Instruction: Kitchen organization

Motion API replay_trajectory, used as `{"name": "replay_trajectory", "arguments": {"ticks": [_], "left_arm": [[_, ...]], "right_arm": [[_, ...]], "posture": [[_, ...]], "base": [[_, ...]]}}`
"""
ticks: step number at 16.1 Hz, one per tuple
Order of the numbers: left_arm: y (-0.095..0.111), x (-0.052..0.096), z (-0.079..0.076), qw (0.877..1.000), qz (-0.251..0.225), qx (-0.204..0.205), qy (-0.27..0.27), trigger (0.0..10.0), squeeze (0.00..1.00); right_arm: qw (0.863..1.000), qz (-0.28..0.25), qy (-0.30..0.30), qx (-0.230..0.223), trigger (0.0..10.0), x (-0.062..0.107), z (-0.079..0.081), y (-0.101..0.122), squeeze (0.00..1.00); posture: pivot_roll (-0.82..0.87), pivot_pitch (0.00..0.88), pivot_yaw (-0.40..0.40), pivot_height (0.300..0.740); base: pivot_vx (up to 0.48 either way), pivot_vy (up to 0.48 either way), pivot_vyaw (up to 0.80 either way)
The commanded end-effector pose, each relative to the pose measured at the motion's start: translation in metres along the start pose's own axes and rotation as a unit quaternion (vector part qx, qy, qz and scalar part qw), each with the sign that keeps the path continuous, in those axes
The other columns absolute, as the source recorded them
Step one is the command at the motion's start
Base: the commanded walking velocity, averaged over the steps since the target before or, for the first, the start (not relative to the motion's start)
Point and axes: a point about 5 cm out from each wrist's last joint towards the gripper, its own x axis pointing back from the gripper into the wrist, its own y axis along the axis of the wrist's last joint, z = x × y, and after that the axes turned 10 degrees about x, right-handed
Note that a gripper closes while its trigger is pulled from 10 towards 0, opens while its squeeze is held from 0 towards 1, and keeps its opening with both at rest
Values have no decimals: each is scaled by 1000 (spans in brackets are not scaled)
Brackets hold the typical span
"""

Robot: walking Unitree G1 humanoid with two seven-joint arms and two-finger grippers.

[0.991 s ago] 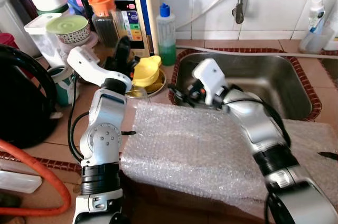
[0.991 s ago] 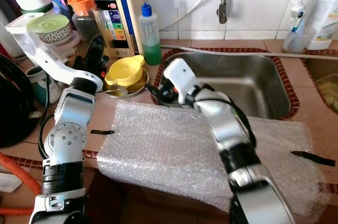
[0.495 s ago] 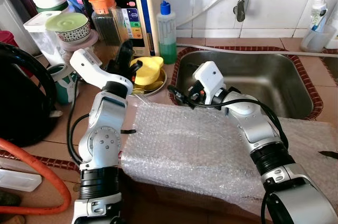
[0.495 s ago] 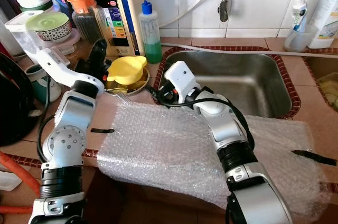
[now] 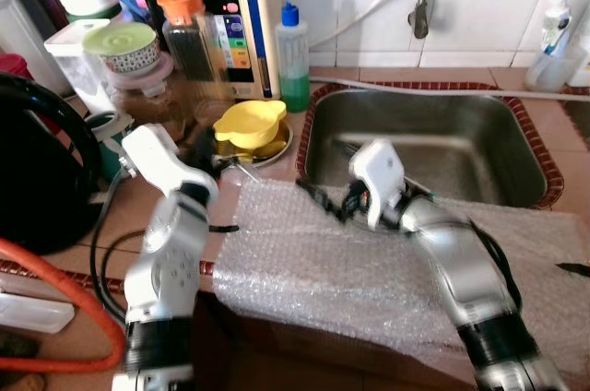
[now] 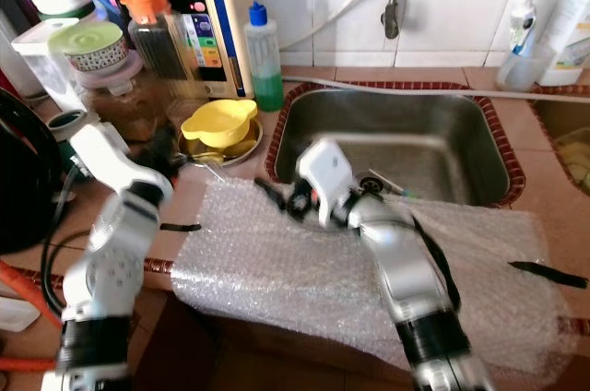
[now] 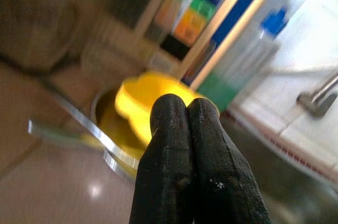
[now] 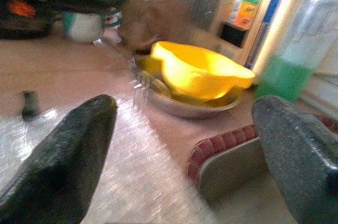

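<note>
from the head we look forward and down on the counter and the sink — both eyes share this scene, the right eye shifted slightly sideways. our left wrist camera sits close behind its pressed-together fingers, facing the yellow bowl. our right wrist camera looks low across the bubble wrap at that same bowl — both are near it.

No text can be read for sure. Upper left of frame: cream appliance w/ small dark logo at its top, too blurred to make out, plus coloured buttons w/o legible marks. Bottles at upper right carry labels, print too small to read
</note>
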Motion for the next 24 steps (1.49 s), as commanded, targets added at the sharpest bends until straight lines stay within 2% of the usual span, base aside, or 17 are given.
{"name": "replay_trajectory", "arguments": {"ticks": [1,3,6,8,9,10,11,17,24], "left_arm": [[-6,4,3,1000,15,-9,6,10000,0],[-11,8,6,1000,27,-6,10,10000,0],[-20,16,2,997,60,41,-1,10000,0],[-24,18,0,995,75,59,2,10000,0],[-30,22,-2,993,98,68,-5,10000,0],[-34,24,-4,991,106,75,-9,10000,776],[-36,26,-5,990,111,81,-12,10000,1000],[-36,23,-6,988,109,107,-13,10000,1000],[-49,13,0,987,125,97,-20,10000,1000]], "right_arm": [[1000,-8,16,14,10000,2,5,9,0],[1000,0,19,13,10000,7,10,10,0],[1000,13,21,11,10000,14,14,13,0],[1000,16,23,14,10000,14,15,13,0],[999,19,26,15,10000,15,17,13,0],[999,21,29,17,10000,14,19,13,0],[999,22,31,17,10000,14,21,13,0],[999,22,39,24,10000,13,24,15,0],[998,22,43,32,10000,11,27,17,0]], "posture": [[-279,69,141,740],[-282,70,143,740],[-284,74,149,740],[-283,74,150,740],[-281,74,150,740],[-279,73,153,740],[-278,73,152,740],[-278,68,151,740],[-296,62,154,740]], "base": [[0,0,0],[0,0,0],[0,0,0],[0,0,0],[0,0,0],[0,0,0],[0,0,0],[0,0,0],[0,0,0]]}}
